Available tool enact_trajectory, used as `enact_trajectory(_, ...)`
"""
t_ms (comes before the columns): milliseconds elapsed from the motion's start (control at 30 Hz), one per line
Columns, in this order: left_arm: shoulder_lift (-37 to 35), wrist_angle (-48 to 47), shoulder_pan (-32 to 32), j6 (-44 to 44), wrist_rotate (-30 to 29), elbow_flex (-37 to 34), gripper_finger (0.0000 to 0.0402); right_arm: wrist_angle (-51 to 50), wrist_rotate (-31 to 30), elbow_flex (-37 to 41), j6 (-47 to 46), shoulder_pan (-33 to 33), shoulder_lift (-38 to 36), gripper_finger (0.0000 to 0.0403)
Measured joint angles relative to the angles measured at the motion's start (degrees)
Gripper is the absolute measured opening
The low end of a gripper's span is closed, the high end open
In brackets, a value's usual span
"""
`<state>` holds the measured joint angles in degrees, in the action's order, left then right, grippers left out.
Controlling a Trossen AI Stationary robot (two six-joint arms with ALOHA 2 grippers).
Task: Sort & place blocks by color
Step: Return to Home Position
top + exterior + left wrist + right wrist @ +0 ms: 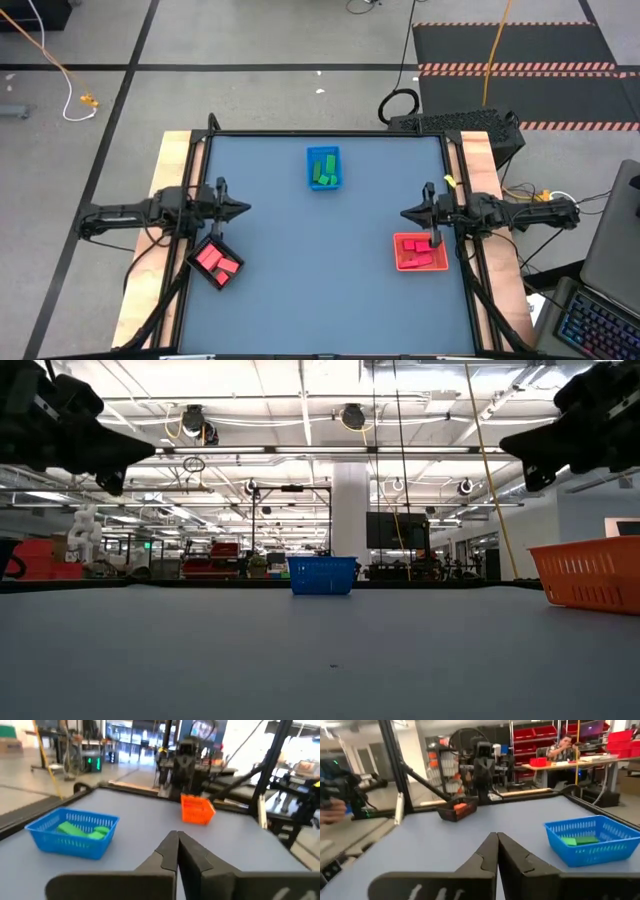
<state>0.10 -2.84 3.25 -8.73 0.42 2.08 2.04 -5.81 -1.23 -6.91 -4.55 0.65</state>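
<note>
Green blocks (323,168) lie in the blue tray (310,154) near the table's far edge, and both wrist views show them (82,829) (579,840). Pink blocks (216,262) lie in the black tray (199,273) at the near left. Red blocks (418,250) lie in the red tray (400,262) at the near right. My left gripper (243,210) (177,837) hangs shut above the table's left side, just beyond the black tray. My right gripper (405,213) (496,837) hangs shut above the right side, just beyond the red tray. Both point toward the table's middle.
The blue-grey table top (320,270) lies bare between the three trays. Wooden rails (172,160) run along its left and right sides. In the low view both grippers (150,452) (503,448) are well above the surface. A person (565,747) sits at a far desk.
</note>
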Motion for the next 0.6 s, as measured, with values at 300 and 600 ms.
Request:
enact_trajectory(300,0.04,3.72,0.11,0.88,1.17,-1.48,0.0006,0.08,-0.03,0.19,1.58,0.1,-0.09,0.0)
enact_trajectory(600,0.04,3.68,0.0,3.88,1.21,-1.48,0.0005,-0.05,-0.06,0.27,2.05,0.1,-0.02,0.0)
